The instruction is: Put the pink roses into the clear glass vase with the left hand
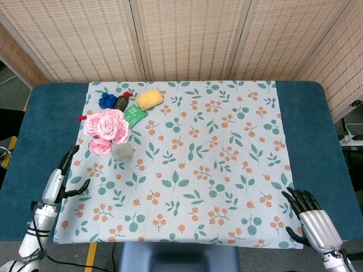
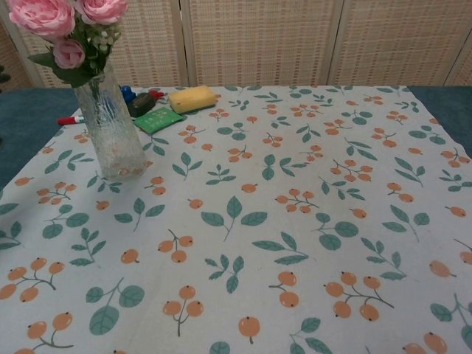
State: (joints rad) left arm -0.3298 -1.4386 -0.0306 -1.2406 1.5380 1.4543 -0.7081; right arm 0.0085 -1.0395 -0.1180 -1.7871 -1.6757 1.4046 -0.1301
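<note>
The pink roses (image 1: 106, 129) (image 2: 65, 23) stand upright in the clear glass vase (image 1: 122, 151) (image 2: 110, 127) on the left part of the floral cloth. My left hand (image 1: 61, 178) is at the cloth's left front edge, well away from the vase, fingers spread and holding nothing. The right hand (image 1: 315, 224) rests at the front right corner, fingers apart and empty. Only a left fingertip shows in the chest view.
Behind the vase lie a yellow sponge (image 1: 149, 98) (image 2: 192, 98), a green packet (image 1: 134, 114) (image 2: 158, 121), a dark bottle (image 1: 119, 102), a blue object (image 1: 105, 101) and a red-tipped pen (image 1: 82, 118) (image 2: 70, 119). The floral cloth (image 1: 227, 170) covers a blue table (image 1: 34, 141). Woven screens stand behind.
</note>
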